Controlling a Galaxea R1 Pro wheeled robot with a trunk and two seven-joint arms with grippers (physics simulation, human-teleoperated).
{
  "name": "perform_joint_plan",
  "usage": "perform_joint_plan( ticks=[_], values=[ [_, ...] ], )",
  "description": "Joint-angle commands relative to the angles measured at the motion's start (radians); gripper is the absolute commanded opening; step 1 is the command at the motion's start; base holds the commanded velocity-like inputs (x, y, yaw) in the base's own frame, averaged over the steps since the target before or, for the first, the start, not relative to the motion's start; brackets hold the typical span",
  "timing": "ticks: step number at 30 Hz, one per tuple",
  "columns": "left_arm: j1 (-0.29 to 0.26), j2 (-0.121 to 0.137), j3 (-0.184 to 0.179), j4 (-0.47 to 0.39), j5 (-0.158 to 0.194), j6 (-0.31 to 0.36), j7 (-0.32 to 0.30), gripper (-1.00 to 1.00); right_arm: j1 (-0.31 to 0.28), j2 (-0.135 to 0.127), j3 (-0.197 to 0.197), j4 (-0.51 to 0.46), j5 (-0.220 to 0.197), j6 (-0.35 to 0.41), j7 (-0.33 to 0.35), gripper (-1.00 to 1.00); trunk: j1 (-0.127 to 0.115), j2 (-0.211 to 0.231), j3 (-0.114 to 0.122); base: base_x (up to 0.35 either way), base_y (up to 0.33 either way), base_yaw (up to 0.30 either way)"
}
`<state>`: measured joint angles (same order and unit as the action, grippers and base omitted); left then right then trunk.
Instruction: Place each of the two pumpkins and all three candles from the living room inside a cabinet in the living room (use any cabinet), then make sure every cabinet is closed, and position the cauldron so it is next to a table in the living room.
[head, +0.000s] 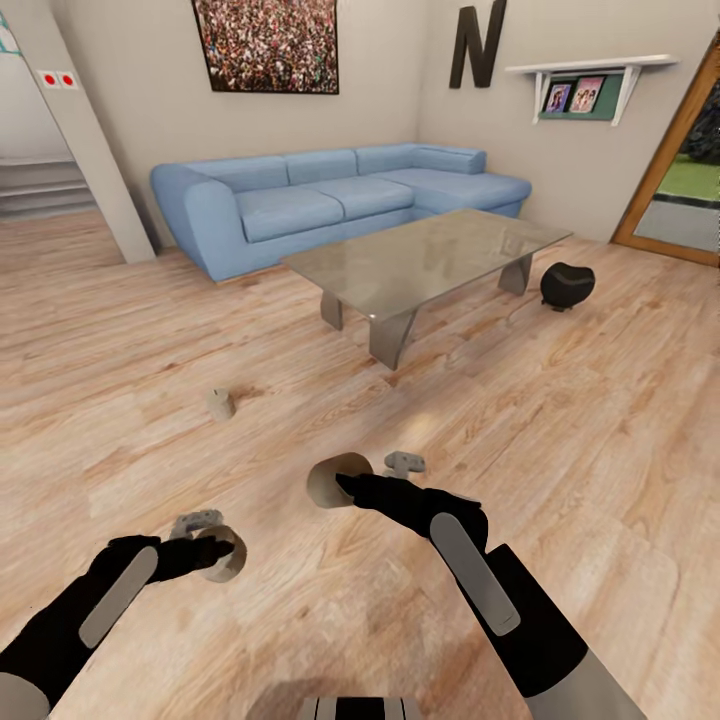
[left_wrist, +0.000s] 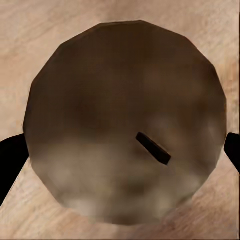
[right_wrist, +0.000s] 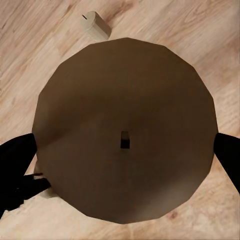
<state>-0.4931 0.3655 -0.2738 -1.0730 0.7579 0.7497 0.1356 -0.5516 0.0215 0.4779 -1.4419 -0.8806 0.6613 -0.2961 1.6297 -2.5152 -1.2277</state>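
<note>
My left gripper (head: 212, 550) is shut on a tan candle (head: 224, 556), held just above the plank floor. The left wrist view looks down on that candle's round top (left_wrist: 125, 120) and dark wick, with a black finger (left_wrist: 10, 160) at each side. My right gripper (head: 350, 487) is shut on a second candle (head: 332, 480); its top (right_wrist: 125, 130) sits between the fingers (right_wrist: 20, 170). A third candle (head: 221, 403) (right_wrist: 96, 25) stands loose on the floor ahead, to the left. The black cauldron (head: 567, 285) rests on the floor by the glass table's (head: 430, 260) right end. Pumpkins and cabinet are out of view.
A blue corner sofa (head: 330, 195) stands behind the table against the far wall. A slanted pillar (head: 85, 150) and steps are at the far left, and a wood-framed door (head: 670, 170) is at the right. Open floor lies between me and the table.
</note>
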Motion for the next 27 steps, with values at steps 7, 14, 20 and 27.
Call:
perform_joint_plan(
  ticks=[7, 14, 20, 27],
  values=[
    [0.16, 0.044, 0.208, -0.39, 0.022, 0.2, 0.049, -1.0, -0.001, 0.0, 0.001, -0.002, -0.011, 0.002, -0.011, -1.0, -0.003, 0.001, 0.026, 0.0, 0.0, 0.0],
    [0.207, 0.04, 0.301, -0.468, 0.027, 0.238, 0.069, -1.0, -0.001, 0.001, 0.001, 0.003, -0.011, 0.001, -0.01, -1.0, -0.006, 0.003, 0.053, 0.0, 0.0, 0.0],
    [0.21, 0.027, 0.303, -0.469, 0.027, 0.239, 0.071, -1.0, -0.001, 0.0, 0.002, 0.004, -0.011, -0.001, -0.008, -1.0, -0.009, 0.004, 0.076, 0.0, 0.0, 0.0],
    [0.211, 0.022, 0.304, -0.466, 0.025, 0.237, 0.073, -1.0, -0.001, 0.0, 0.002, 0.006, -0.011, -0.003, -0.008, -1.0, -0.012, 0.006, 0.104, 0.0, 0.0, 0.0]
  ],
)
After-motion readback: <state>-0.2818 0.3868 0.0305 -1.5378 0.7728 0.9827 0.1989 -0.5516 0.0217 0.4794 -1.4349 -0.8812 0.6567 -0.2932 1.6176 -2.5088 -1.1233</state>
